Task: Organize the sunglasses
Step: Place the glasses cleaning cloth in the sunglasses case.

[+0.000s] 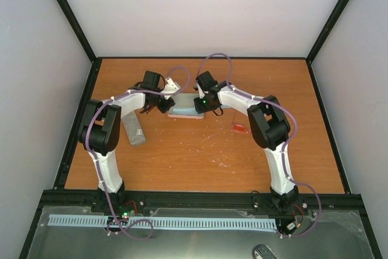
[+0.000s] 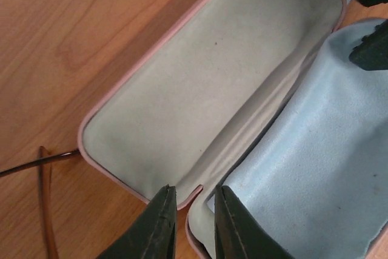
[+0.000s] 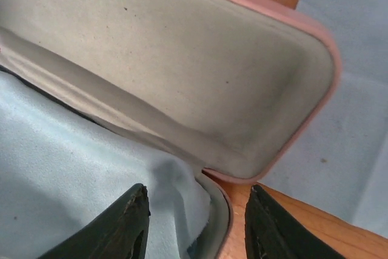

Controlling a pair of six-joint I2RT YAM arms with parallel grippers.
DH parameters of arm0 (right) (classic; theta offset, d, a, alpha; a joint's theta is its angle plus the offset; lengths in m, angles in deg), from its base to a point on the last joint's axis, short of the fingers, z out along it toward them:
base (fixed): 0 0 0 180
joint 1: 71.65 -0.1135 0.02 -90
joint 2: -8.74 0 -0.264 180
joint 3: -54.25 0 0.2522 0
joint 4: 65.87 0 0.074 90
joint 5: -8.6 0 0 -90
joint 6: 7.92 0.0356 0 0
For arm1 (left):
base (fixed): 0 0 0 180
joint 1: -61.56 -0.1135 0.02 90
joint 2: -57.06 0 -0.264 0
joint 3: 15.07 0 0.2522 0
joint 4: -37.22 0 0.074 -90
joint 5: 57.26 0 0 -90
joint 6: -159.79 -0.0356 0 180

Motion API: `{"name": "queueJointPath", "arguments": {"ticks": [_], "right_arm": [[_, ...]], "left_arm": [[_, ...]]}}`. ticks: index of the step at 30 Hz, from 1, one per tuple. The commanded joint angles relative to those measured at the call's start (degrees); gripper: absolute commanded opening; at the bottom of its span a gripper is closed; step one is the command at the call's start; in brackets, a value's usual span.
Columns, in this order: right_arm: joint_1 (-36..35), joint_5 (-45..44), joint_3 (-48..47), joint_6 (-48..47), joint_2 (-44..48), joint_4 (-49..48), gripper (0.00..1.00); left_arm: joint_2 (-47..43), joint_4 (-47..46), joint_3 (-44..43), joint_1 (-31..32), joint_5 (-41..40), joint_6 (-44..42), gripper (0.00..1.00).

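Observation:
The pink case lies open at mid-table, showing its beige lining and a light blue cloth spread in its base. My left gripper is open a little and straddles the case's end rim by the hinge. My right gripper is open wider over the opposite end rim. Thin brown sunglasses arms poke out beside the case on the wood. The red-orange sunglasses lie on the table right of the case, in neither gripper.
A grey case lies closed left of the pink one, under the left arm. Another light blue cloth lies on the table right of the pink lid. The right gripper's fingers show in the left wrist view.

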Motion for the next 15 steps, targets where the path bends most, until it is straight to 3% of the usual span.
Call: {"name": "queueJointPath", "arguments": {"ticks": [1,9,15], "right_arm": [[-0.13,-4.49,1.01,-0.01,5.86,0.75,0.43],[0.99,-10.73,5.51,3.27,15.0,0.45,0.49],[10.31,-8.21,18.71,17.93,25.21,4.12,0.47]], "left_arm": [[-3.21,-1.66,-0.35,-0.48,-1.14,2.17,0.19],[-5.26,-2.58,-1.44,-0.7,-4.31,3.39,0.23],[-3.82,-1.17,-3.35,-3.01,-4.45,5.13,0.24]]}}
